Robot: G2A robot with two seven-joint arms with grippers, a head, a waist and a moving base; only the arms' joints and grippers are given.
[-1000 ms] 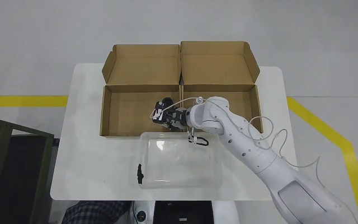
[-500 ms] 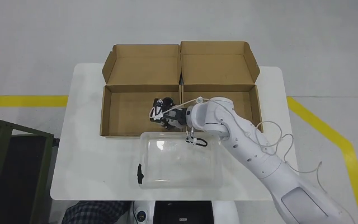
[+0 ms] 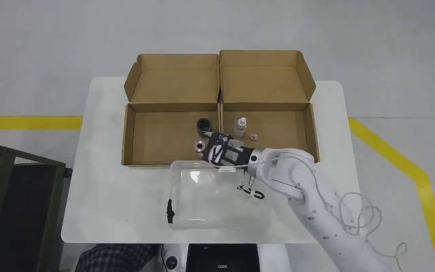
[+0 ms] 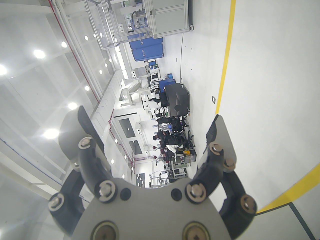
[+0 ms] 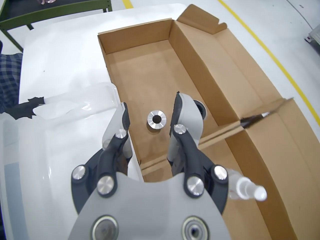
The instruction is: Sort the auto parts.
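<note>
From above, the right pincer hangs over the near wall of the left cardboard box, just beside a silver bushing on its floor, a black ring farther in. The left pincer is spread wide, grasping nothing. At the right wrist, the released fingers flank the bushing without touching it.

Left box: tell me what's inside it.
A black ring and a silver ring lie on the left box floor. The open right gripper hangs over its near right corner and covers the floor beneath.
</note>
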